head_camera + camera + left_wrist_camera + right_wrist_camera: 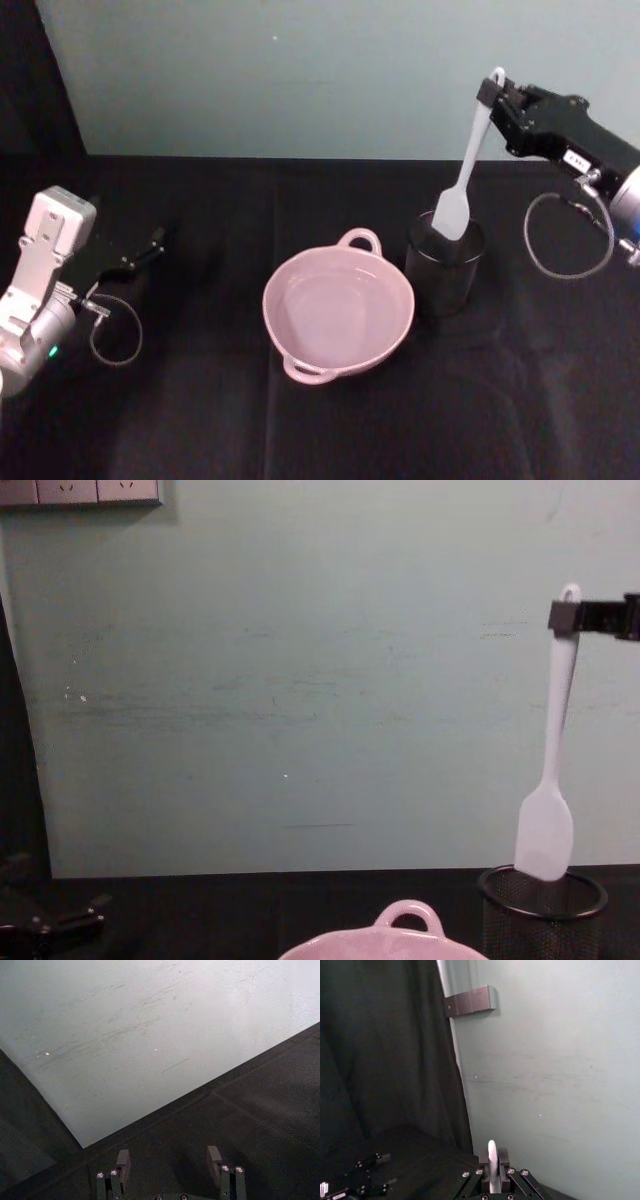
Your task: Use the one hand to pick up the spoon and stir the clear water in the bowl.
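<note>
My right gripper (pixel 495 92) is shut on the handle end of the white spoon (pixel 465 170), holding it upright high at the right. The spoon's flat head (pixel 545 835) hangs just above the rim of the black mesh cup (pixel 445 262). In the right wrist view the spoon handle (pixel 492 1162) stands clamped between the fingers. The pale pink bowl (pixel 338 305) with clear water sits at the table's middle, left of the cup; its loop handle (pixel 407 917) shows in the chest view. My left gripper (pixel 150 245) rests open at the far left, low over the black table.
A pale green wall (pixel 300 70) backs the black-covered table (pixel 200 400). The black mesh cup (pixel 542 910) stands close to the bowl's right side. A grey cable (pixel 565 240) loops below the right arm.
</note>
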Controlling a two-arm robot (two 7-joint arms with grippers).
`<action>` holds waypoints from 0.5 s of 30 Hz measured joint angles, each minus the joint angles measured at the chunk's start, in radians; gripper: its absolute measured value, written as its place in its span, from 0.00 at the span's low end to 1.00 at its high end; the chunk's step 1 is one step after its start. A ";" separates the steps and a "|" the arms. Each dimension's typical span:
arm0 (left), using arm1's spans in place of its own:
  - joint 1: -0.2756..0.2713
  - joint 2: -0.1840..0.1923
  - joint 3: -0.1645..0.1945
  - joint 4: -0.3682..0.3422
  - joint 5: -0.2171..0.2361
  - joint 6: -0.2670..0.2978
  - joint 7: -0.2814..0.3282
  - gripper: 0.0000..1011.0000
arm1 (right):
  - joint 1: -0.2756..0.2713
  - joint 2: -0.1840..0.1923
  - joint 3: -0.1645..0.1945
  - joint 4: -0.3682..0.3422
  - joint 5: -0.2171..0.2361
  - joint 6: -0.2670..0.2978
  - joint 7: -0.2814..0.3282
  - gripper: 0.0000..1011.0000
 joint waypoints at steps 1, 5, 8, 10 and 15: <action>0.000 0.000 0.000 0.000 0.000 0.000 0.000 1.00 | 0.003 0.003 0.001 -0.006 -0.005 0.006 0.000 0.11; 0.000 0.000 0.000 0.000 0.000 0.000 0.000 1.00 | 0.014 0.008 0.005 -0.030 -0.019 0.032 0.000 0.11; 0.000 0.000 0.000 0.000 0.000 0.000 0.000 1.00 | 0.017 0.008 0.007 -0.036 -0.023 0.039 0.001 0.11; 0.000 0.000 0.000 0.000 0.000 0.000 0.000 1.00 | 0.017 0.008 0.007 -0.035 -0.022 0.038 0.001 0.11; 0.000 0.000 0.000 0.000 0.000 0.000 0.000 1.00 | 0.016 0.008 0.007 -0.033 -0.022 0.037 0.001 0.11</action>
